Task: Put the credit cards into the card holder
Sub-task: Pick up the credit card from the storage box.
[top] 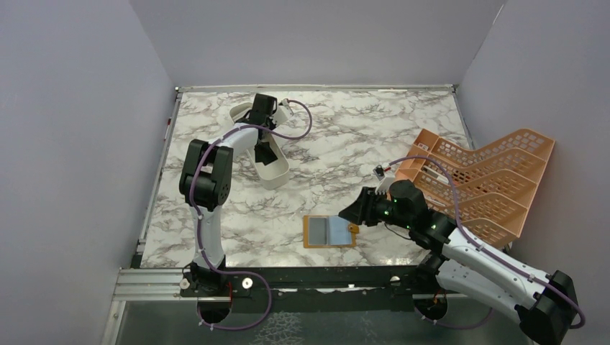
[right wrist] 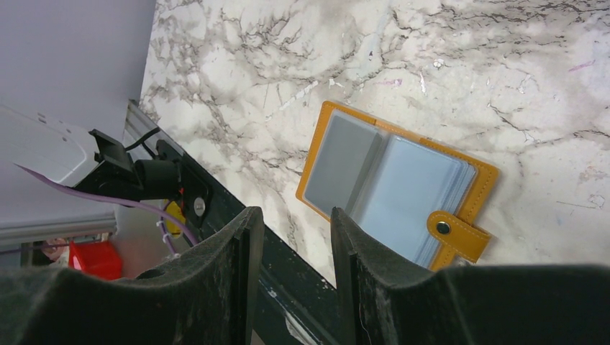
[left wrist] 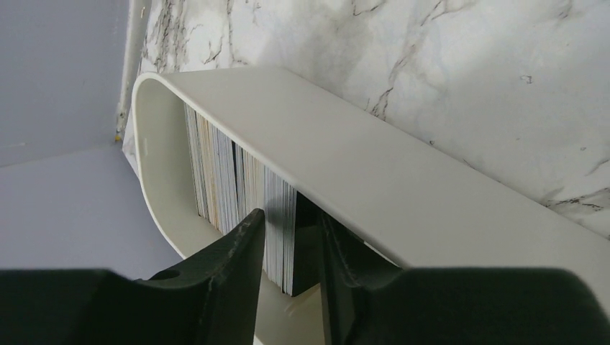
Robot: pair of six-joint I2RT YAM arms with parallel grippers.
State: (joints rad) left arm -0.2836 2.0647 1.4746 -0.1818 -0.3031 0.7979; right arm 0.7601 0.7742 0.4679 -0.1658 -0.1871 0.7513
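Most of my left pincer is hiding from the overhead camera, down inside the white oval tray and under my own wrist. Only the wrist view is showing the fingertips. There the far end of the tray and the lower edges of the credit cards are lying out of sight behind the tray wall and my fingers. I cannot count the cards, which are standing on edge in a tight row. The card holder is lying open and flat on the marble table near the front edge. Its clear sleeves are looking grey on one side and pale blue on the other, and they are too blurred for me to tell what is in them. My left arm is reaching forward to the far left of the table, with the wrist bending down into the tray. My right arm is stretching low from the near right corner, past the orange lattice rack, towards the holder. My left pincer is closing around the end few cards of the row, one finger on each side. My right pincer is hanging above the table just beside the holder's edge, its fingers slightly parted and touching nothing.
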